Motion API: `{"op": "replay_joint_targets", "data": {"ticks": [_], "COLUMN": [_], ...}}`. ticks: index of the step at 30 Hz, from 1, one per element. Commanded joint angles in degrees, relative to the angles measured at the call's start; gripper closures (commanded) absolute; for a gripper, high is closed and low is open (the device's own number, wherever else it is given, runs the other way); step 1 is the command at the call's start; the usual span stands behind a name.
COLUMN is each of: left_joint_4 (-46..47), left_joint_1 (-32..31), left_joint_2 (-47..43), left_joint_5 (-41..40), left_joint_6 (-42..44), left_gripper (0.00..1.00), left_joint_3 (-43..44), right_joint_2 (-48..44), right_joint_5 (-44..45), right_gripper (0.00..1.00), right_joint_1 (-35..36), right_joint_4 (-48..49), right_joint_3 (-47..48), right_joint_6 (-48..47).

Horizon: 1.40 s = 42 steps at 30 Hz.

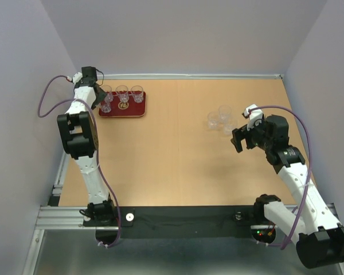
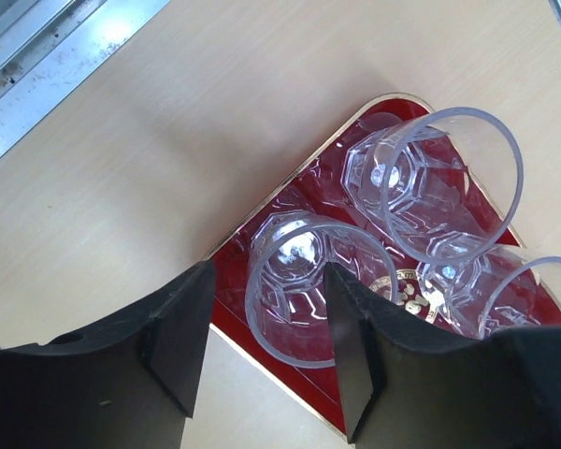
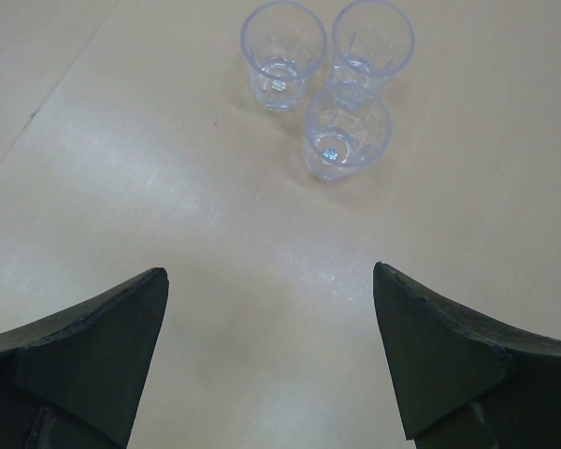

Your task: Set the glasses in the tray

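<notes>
The dark red tray lies at the far left of the table and holds several clear glasses: three in a back row and one at the front left. My left gripper is open and straddles that front-left glass, which stands on the tray; there is a gap at the left finger. Three more glasses stand beyond it. Three glasses stand on the table at the right. My right gripper is open and empty, short of them.
A metal rail runs along the table's left edge close to the tray. Grey walls enclose the table on the left, back and right. Bare wood lies between the tray and the right-hand glasses.
</notes>
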Motion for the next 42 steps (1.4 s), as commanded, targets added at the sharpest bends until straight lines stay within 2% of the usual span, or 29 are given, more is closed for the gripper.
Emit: {"op": "replay_joint_targets", "data": {"ticks": [1, 5, 8, 13, 17, 23, 25, 31, 37, 42], "left_joint_4": [-1.0, 0.2, 4.0, 13.0, 20.0, 26.3, 28.4, 31.1, 30.0, 29.7], "left_joint_1": [0.3, 0.3, 0.2, 0.2, -0.1, -1.7, -2.7, -6.5, -10.0, -11.9], "left_joint_2": [-7.8, -14.3, -19.4, -30.5, -38.9, -47.6, -49.5, -52.9, -53.5, -55.8], "left_joint_5": [-2.2, -3.7, -2.9, 8.4, 22.7, 37.3, 38.8, 43.6, 45.3, 44.2], "left_joint_6": [2.0, 3.4, 4.5, 8.0, 11.9, 16.8, 18.6, 21.2, 23.4, 24.0], "left_gripper": [0.33, 0.32, 0.32, 0.3, 0.29, 0.26, 0.25, 0.25, 0.25, 0.25], "left_joint_3": [3.0, -0.2, -7.6, -23.0, -35.1, -45.0, -48.2, -53.9, -55.2, -55.8], "right_joint_2": [-1.3, -1.4, -1.3, 0.2, 4.1, 13.0, 17.7, 29.8, 38.8, 44.3], "right_joint_5": [0.2, 0.4, 1.5, 4.9, 6.9, 4.1, 3.2, 2.2, 5.1, 9.2], "right_gripper": [0.05, 0.05, 0.05, 0.02, 0.02, 0.05, 0.05, 0.08, 0.12, 0.21], "right_joint_1": [-0.6, -0.6, -0.8, -2.5, -4.4, -4.9, -5.0, -5.1, -5.3, -5.8], "right_joint_4": [2.9, 2.9, 3.0, 4.4, 4.9, 4.5, 3.9, 2.8, 2.7, 2.6], "right_joint_3": [-1.3, -1.3, -1.3, -1.2, 0.8, 6.1, 9.4, 16.4, 22.8, 26.3], "right_joint_6": [-0.3, -0.3, -0.5, 1.5, 5.5, 8.7, 9.8, 12.3, 13.4, 12.7]}}
